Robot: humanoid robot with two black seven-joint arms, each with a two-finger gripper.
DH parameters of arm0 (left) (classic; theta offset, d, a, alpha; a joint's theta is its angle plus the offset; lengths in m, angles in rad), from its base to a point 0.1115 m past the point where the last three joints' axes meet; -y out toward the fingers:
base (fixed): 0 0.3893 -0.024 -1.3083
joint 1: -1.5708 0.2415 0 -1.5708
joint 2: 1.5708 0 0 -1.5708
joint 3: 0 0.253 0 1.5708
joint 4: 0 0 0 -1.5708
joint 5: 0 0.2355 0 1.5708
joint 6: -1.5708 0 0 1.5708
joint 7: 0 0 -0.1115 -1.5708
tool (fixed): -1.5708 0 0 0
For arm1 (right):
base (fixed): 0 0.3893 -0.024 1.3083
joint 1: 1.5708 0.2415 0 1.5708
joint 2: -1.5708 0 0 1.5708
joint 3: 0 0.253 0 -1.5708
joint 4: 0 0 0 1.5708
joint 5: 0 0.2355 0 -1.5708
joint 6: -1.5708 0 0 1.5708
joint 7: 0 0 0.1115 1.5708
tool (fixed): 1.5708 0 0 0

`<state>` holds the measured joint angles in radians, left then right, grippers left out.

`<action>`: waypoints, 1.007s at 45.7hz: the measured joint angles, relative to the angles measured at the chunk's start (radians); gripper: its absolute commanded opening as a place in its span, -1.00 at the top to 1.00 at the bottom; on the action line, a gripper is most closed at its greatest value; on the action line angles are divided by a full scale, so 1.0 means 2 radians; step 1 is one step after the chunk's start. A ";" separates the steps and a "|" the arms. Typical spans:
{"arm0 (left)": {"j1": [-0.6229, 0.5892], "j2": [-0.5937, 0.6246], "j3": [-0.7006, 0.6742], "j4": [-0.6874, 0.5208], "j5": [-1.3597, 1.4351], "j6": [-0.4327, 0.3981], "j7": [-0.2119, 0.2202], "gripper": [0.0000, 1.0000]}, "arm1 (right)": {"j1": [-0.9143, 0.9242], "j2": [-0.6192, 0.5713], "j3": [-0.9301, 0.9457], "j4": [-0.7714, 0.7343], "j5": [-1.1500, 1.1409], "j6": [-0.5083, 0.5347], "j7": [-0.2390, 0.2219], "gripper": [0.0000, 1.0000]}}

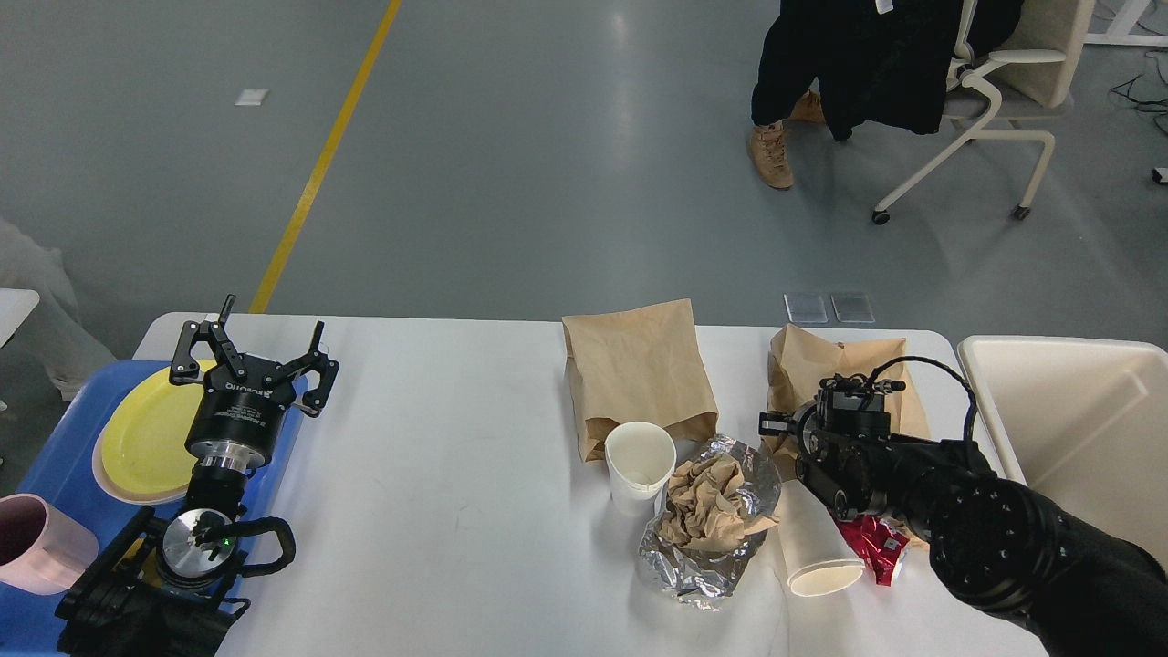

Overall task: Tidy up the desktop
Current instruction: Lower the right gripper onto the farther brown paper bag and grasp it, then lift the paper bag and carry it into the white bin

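Observation:
The white desktop (pixel 438 438) carries litter on its right half. A brown paper bag (pixel 639 374) lies in the middle, and a second, crumpled bag (pixel 821 360) is at the right. An upright white paper cup (pixel 639 464) stands by crumpled foil holding brown paper (pixel 707 516). Another paper cup (pixel 815 546) lies on its side next to a red wrapper (pixel 876 547). My right gripper (pixel 776 424) hovers low over the near edge of the right bag; it is dark and end-on. My left gripper (pixel 255 354) is open and empty above the tray's right edge.
A blue tray (pixel 55 447) at the left holds a yellow plate (pixel 146 433) and a pink cup (pixel 36 543). A cream bin (pixel 1086 411) stands off the table's right end. A person and an office chair (pixel 985 109) are beyond the table.

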<state>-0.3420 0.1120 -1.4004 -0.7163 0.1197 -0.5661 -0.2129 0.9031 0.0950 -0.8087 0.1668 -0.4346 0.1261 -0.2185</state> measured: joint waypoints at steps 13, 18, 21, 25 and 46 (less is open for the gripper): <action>0.000 0.000 0.000 0.000 0.000 0.000 0.000 -0.93 | -0.008 0.004 0.003 0.000 0.002 0.001 -0.012 1.00; 0.000 0.000 0.000 0.000 0.000 0.000 0.000 -0.93 | -0.008 0.004 0.004 0.000 0.002 0.001 -0.014 1.00; 0.000 0.000 0.000 0.000 0.000 0.000 0.000 -0.93 | -0.008 0.003 0.004 0.000 0.003 0.001 -0.015 1.00; 0.000 0.000 0.000 0.000 0.000 0.000 0.000 -0.93 | -0.006 0.002 0.006 0.000 0.006 0.001 -0.015 1.00; 0.000 0.000 0.000 0.000 0.000 0.000 0.001 -0.93 | 0.176 -0.099 0.005 0.205 0.035 0.016 -0.036 1.00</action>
<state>-0.3421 0.1120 -1.4005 -0.7163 0.1196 -0.5661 -0.2118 1.2553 -0.1040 -0.7989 0.5775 -0.3654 0.1584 -0.2911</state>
